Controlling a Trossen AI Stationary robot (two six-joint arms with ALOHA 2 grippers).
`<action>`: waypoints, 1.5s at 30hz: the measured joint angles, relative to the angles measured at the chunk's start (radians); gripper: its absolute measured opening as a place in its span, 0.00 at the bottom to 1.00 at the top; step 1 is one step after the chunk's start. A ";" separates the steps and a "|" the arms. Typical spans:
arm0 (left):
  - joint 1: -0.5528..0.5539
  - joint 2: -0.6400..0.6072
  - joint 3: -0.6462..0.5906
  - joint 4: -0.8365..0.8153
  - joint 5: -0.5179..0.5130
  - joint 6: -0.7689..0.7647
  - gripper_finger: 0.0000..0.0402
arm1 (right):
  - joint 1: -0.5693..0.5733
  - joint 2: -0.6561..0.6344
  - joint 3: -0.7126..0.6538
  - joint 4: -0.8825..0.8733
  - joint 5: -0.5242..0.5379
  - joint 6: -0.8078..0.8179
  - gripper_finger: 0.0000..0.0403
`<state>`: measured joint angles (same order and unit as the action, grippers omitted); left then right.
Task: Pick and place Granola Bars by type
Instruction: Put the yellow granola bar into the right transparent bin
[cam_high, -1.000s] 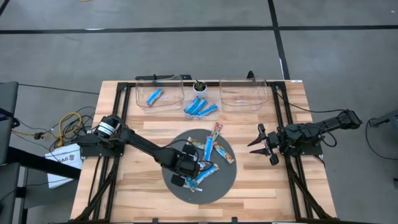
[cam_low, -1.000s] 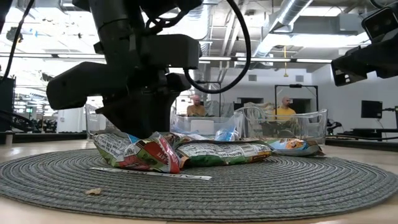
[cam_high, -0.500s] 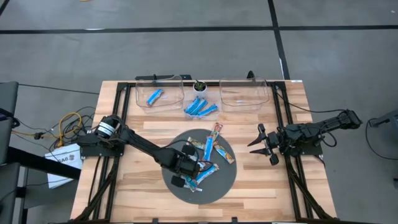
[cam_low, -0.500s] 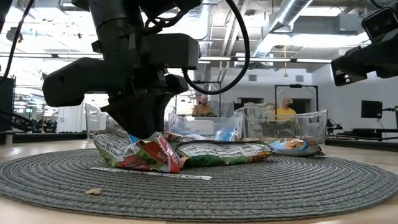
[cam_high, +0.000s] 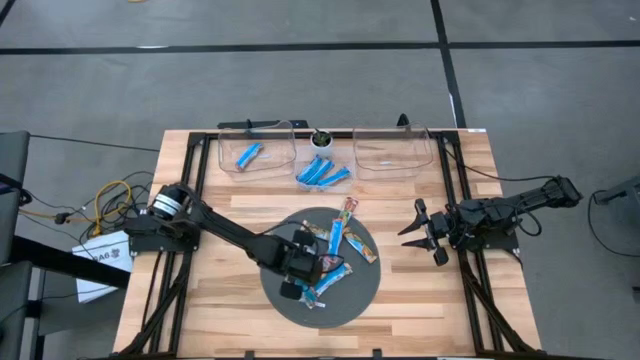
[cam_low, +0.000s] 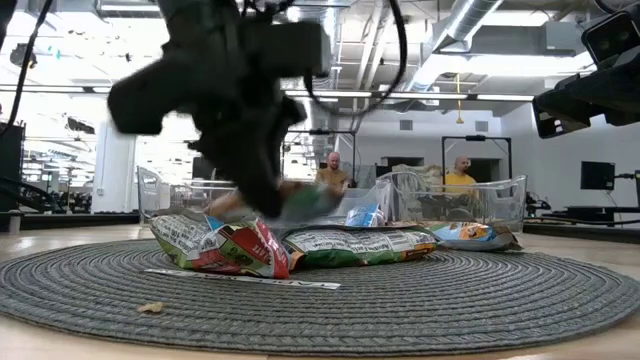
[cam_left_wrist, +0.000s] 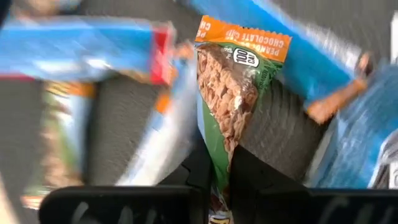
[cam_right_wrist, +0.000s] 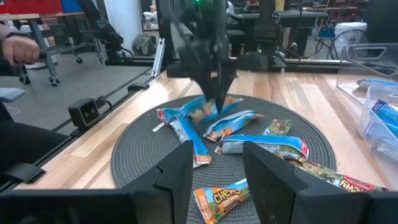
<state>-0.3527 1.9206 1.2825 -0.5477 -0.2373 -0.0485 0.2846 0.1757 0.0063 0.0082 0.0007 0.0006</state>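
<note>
- Over the round mat, left pincer pinches a green-and-orange granola bar tight.
- Right pincer waits spread wide at the bench edge.

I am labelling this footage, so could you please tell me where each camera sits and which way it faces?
High: overhead, straight down; both arms, round grey woven mat.
Low: mat level, facing the room; left arm blurred.
Left wrist: its fingers pinch a green peanut-chocolate bar.
Right wrist: table edge, past its open fingers toward the mat.
All share the mat's bars.
</note>
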 joint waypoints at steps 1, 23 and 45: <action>0.000 -0.015 0.000 -0.001 -0.011 -0.004 0.05 | 0.000 0.000 0.000 0.000 0.000 0.000 0.33; 0.041 -0.282 0.001 0.236 -0.092 -0.037 0.08 | 0.000 0.000 0.000 0.000 0.000 0.000 0.33; 0.082 -0.292 0.001 0.427 -0.094 0.030 0.08 | 0.000 0.000 0.000 0.061 0.006 0.293 0.33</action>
<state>-0.2712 1.6287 1.2835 -0.1210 -0.3316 -0.0187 0.2848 0.1759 0.0059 0.0689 0.0063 0.2932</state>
